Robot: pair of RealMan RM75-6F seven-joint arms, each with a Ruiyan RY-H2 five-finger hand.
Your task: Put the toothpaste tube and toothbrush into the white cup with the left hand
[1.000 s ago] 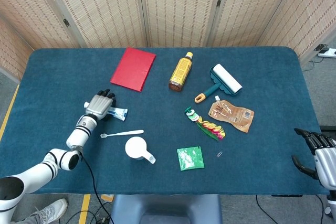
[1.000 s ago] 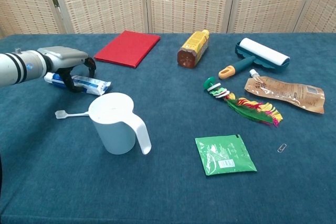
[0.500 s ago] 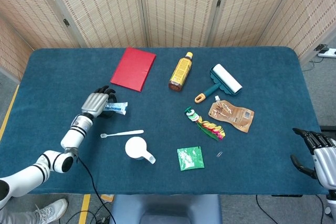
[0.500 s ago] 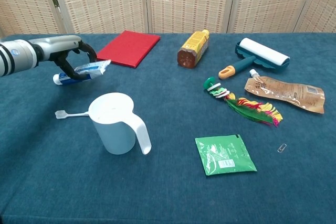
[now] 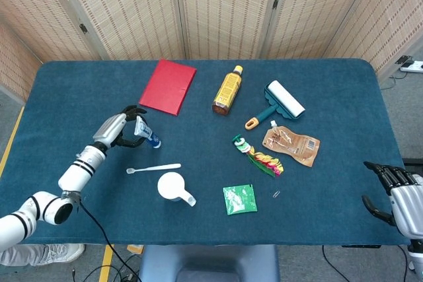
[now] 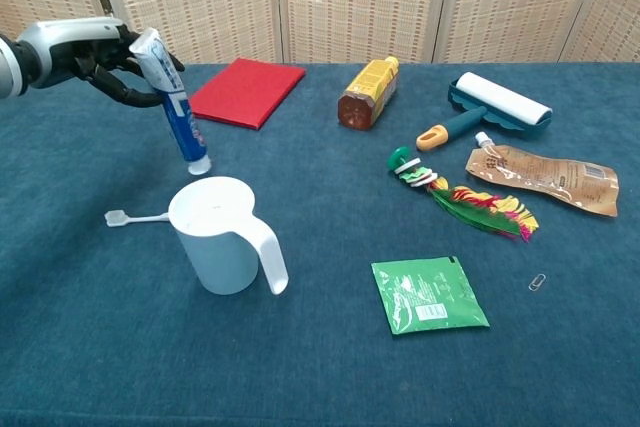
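My left hand (image 5: 119, 128) (image 6: 98, 55) grips the flat end of the blue-and-white toothpaste tube (image 6: 177, 109) (image 5: 146, 132). The tube hangs in the air with its cap pointing down, just behind and slightly left of the white cup (image 6: 224, 236) (image 5: 173, 187). The white toothbrush (image 6: 137, 217) (image 5: 153, 168) lies flat on the blue table to the left of the cup. My right hand (image 5: 395, 194) shows only in the head view, at the table's near right edge, with its fingers apart and nothing in it.
A red booklet (image 5: 168, 86), an amber bottle (image 5: 227, 90) on its side and a teal lint roller (image 5: 278, 103) lie further back. A brown pouch (image 5: 291, 144), a colourful feather toy (image 5: 259, 156), a green sachet (image 5: 239, 199) and a paper clip (image 5: 276, 194) lie right of the cup.
My left hand has lifted the toothpaste tube off the table. The tube has swung from lying level to hanging cap-down, close behind the cup.
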